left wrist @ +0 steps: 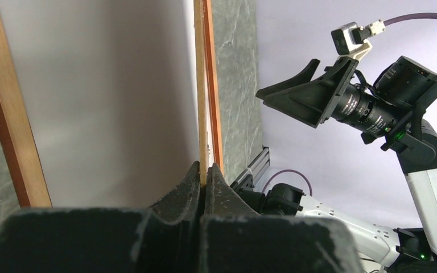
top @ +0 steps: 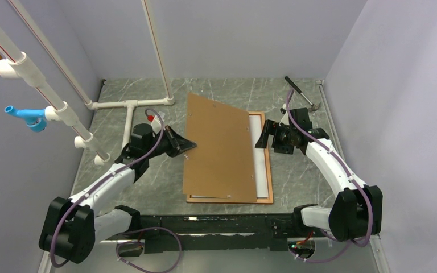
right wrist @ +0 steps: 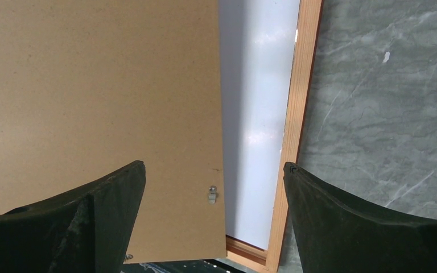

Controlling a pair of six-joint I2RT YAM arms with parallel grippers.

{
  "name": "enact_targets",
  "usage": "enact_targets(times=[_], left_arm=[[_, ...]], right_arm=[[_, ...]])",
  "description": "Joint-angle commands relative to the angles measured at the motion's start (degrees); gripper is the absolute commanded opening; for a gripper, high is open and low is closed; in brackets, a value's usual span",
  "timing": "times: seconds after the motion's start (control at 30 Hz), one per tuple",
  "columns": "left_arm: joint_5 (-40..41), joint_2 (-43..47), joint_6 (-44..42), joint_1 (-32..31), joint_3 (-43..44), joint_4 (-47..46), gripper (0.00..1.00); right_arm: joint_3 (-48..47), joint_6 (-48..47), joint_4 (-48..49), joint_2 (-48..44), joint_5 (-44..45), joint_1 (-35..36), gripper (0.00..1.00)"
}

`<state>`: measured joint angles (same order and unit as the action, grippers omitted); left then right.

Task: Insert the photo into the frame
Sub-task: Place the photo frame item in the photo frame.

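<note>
The photo (top: 257, 165), white back up, is seen lying inside the frame (top: 269, 170), just below the right gripper (top: 263, 136), whose jaws are spread wide and empty. Most of it is covered by the panel (top: 219, 148), which is pinched by one edge in the tightly closed left gripper (top: 189, 145) and slopes away from that hand. Held at one edge only, the thin panel could slip or swing. If lowered askew, it could be landed on a rail, or the photo could be dragged out of its seat.
</note>
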<state>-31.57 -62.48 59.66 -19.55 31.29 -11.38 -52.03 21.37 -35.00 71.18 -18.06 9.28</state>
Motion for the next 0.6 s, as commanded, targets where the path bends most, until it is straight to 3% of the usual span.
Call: enact_targets(times=[0.0,0.57], left_arm=[[-1.69,-0.92,1.22,-0.78,0.88,-9.42,0.0],[-3.47,-7.19,1.62,-0.87,2.9,-13.02,0.0]], right_arm=[[0.26,-0.86,1.52,-1.07,0.14,-0.37,0.93],[0.26,-1.22,1.61,-0.57,0.18,-0.92,0.92]])
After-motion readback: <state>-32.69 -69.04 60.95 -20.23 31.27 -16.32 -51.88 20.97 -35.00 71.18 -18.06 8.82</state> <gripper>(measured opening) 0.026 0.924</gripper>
